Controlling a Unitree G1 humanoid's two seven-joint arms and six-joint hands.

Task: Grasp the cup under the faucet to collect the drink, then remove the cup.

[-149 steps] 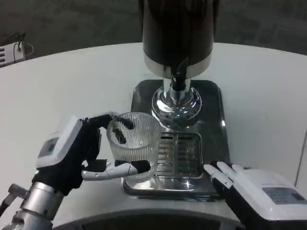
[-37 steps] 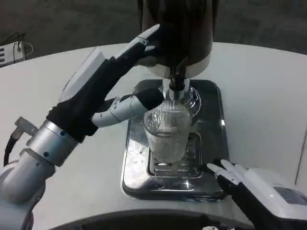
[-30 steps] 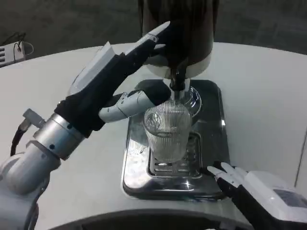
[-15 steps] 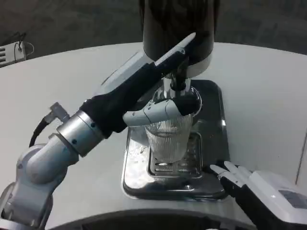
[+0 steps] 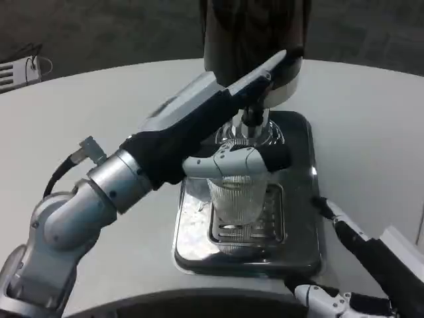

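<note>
Since five seconds ago the cup (image 5: 239, 199) has gone from the tray's left edge to the grate under the faucet (image 5: 252, 116), and the left arm has swung up and across; over the last second the left hand (image 5: 228, 109) has stretched further toward the dispenser (image 5: 255, 36), while the right hand (image 5: 371, 265) has shifted on the tray's right side.

On the white worktop (image 5: 99, 106) the dark dispenser stands on a chrome drip tray (image 5: 301, 192). The ribbed glass cup stands upright on the tray's grate, directly below the faucet, its long axis vertical.

The left hand is much the nearer: it lies just above the cup, with one finger (image 5: 232, 161) curled across the cup's rim and the others reaching up to the dispenser's base by the tap. They look extended, gripping nothing, though whether one presses the lever cannot be told. The cup lies below and slightly behind these fingers.

The right hand hovers at the tray's right edge, fingers apart and empty.
</note>
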